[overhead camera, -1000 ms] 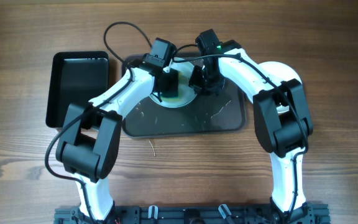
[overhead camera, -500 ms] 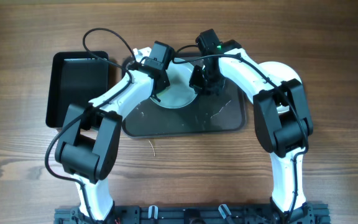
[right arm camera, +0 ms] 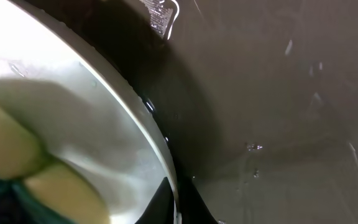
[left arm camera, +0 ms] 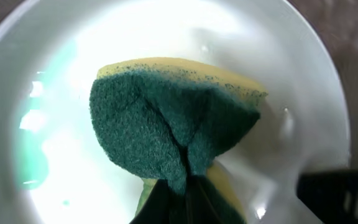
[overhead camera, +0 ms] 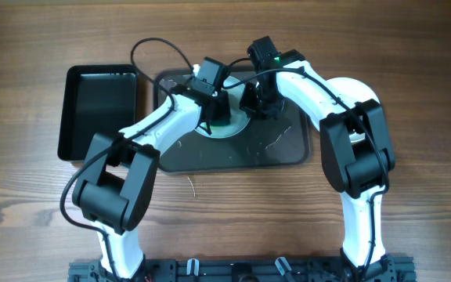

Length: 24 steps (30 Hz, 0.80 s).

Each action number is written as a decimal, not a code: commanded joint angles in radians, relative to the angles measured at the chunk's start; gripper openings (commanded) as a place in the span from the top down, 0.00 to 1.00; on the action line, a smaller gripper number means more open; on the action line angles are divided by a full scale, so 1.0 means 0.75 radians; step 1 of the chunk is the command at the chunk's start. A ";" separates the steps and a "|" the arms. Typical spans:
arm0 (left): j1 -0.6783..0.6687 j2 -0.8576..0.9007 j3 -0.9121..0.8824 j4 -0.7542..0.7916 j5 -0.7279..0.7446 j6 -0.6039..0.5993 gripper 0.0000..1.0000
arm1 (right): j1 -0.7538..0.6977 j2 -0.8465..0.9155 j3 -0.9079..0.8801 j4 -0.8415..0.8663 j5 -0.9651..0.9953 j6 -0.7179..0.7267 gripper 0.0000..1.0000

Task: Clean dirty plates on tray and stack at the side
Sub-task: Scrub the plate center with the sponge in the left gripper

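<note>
Pressed sponge [left arm camera: 173, 124], clenched in left tool [left arm camera: 179, 202], onto teal-smeared plate [left arm camera: 291, 81]; gripped plate's right rim with right tool [right arm camera: 178, 208], at far side of tray [overhead camera: 280, 153] on table [overhead camera: 413, 47].

From overhead you get soft, even light: the wooden worktop [overhead camera: 413, 47] is sharp from edge to edge, the arms [overhead camera: 319, 86] cast only faint shadows, and the glossy black tray [overhead camera: 99, 110] carries a pale reflection along its far rim. Your left wrist view is overexposed. The plate [left arm camera: 291, 74] is blown to flat white on its left half, while the sponge [left arm camera: 166, 130] keeps its texture and darkens toward the bottom. Your right wrist view is close and blurred, with the dark grey tray [right arm camera: 278, 93] dim and flecked with small glints.
</note>
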 commanded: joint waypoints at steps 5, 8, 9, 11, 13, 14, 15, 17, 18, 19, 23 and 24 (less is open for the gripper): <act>0.016 -0.004 -0.025 -0.034 -0.202 -0.046 0.96 | -0.009 0.037 -0.014 -0.002 0.109 -0.005 0.96; 0.033 -0.004 -0.026 -0.128 -0.399 -0.268 0.96 | -0.009 0.037 -0.014 0.001 0.108 -0.005 0.96; 0.036 -0.004 -0.027 -0.153 -0.430 -0.312 0.96 | -0.009 0.037 -0.014 0.002 0.108 -0.005 0.96; 0.037 -0.004 -0.029 -0.194 -0.466 -0.375 0.96 | -0.008 0.037 -0.014 0.003 0.108 -0.006 0.96; 0.037 -0.004 -0.030 -0.239 -0.500 -0.425 0.96 | -0.008 0.037 -0.014 0.005 0.100 -0.019 0.96; 0.037 -0.004 -0.030 -0.256 -0.513 -0.444 0.96 | -0.008 0.037 -0.014 0.009 0.094 -0.037 0.96; 0.037 -0.004 -0.030 -0.272 -0.517 -0.443 0.96 | -0.008 0.037 -0.014 0.012 0.088 -0.040 0.96; 0.038 -0.004 -0.030 -0.303 -0.516 -0.441 0.96 | -0.008 0.037 -0.014 0.012 0.089 -0.040 0.96; 0.038 -0.004 -0.030 -0.316 -0.509 -0.426 0.96 | -0.008 0.037 -0.014 0.012 0.088 -0.040 0.96; 0.038 -0.004 -0.030 -0.318 -0.480 -0.385 0.96 | -0.008 0.037 -0.014 0.012 0.088 -0.040 0.96; 0.037 -0.005 -0.029 -0.273 -0.133 -0.018 0.96 | -0.008 0.037 -0.014 0.012 0.088 -0.043 0.96; 0.037 -0.005 -0.029 -0.261 -0.006 0.092 0.96 | -0.008 0.037 -0.014 0.012 0.087 -0.045 0.96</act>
